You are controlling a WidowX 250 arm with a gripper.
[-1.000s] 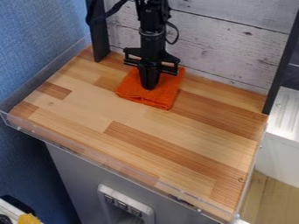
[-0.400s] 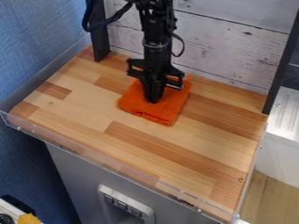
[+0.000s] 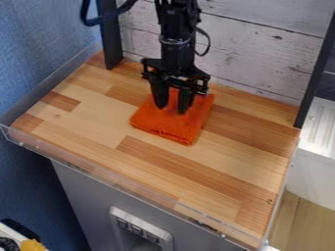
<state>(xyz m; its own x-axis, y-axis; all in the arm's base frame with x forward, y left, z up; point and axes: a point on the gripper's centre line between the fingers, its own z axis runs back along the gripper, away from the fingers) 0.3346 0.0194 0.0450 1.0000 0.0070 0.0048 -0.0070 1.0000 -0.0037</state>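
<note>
While I read the wooden counter point(image 3: 98, 127) as a clock face from its middle, I went from left to right. At 10 o'clock stood the blue wall point(image 3: 39, 63), and at 11 the dark post point(image 3: 110, 39) rose beside the counter's back corner. Close to 12 o'clock, my gripper point(image 3: 171, 110) pointed down over the orange cloth point(image 3: 171, 128), its fingers spread apart, one towards 9 o'clock and the other towards 3, with orange fabric showing between them. Nothing looked clenched, though I couldn't tell whether the tips touched the cloth. It lay on the counter as a flat, roughly square, folded-looking pad, part of it under the gripper and one corner pointing towards 5 o'clock. Behind ran the whitewashed planks point(image 3: 262, 49); at 2 o'clock was the other post point(image 3: 315, 73), and at 3 the white unit point(image 3: 314, 169). As for progress, I judged the cloth was down and out of any grip, but the arm had yet to clear it. Whether its spot or folding needed more work, I couldn't tell.
</note>
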